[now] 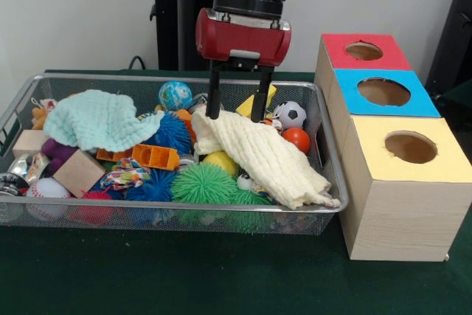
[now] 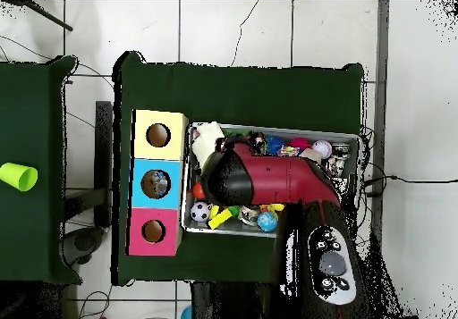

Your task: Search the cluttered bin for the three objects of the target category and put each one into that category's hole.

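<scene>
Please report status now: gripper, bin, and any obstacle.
Gripper open, holding nothing, fingers down over the cream cloth. Wire bin full of clutter. Cloths cover several toys.

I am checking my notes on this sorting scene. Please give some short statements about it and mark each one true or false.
1. The hand is open above the cream cloth. True.
2. The box nearest the camera in the front view has a red top. False: the yellow-topped box is nearest; the red-topped box is farthest.
3. A mint green cloth lies in the wire bin. True.
4. The soccer ball sits inside the blue-topped box. False: it lies in the bin.
</scene>
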